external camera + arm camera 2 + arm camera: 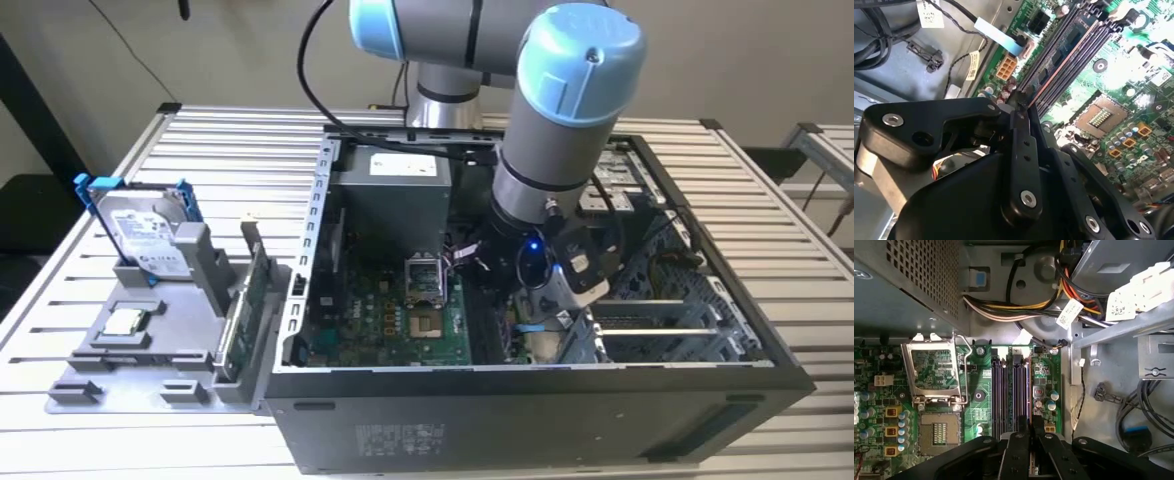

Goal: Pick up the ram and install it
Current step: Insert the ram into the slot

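Left of the computer case (534,420), on the slatted table (240,150): grey fixture tray (160,320). It carries the hard drive (140,235) in its blue frame, stood up, and a green card (247,300) on edge nearest the case wall.

Inside the case: motherboard (387,325) flat on the floor, CPU socket (424,280) near its middle, its retention frame flipped open in the first wrist view (934,372).

Toward the exterior view's right from the socket, still inside the case: the arm (554,130) reaches down and the gripper (541,300) sits low over the board. In both wrist views the ram (1019,385) (1069,45) stands on edge in one of the memory slots beside the socket. The gripper (1030,421) (1029,107) is at the stick's near end, fingers drawn in tight, pinching the ram's top edge. Can't tell if the stick is fully seated.
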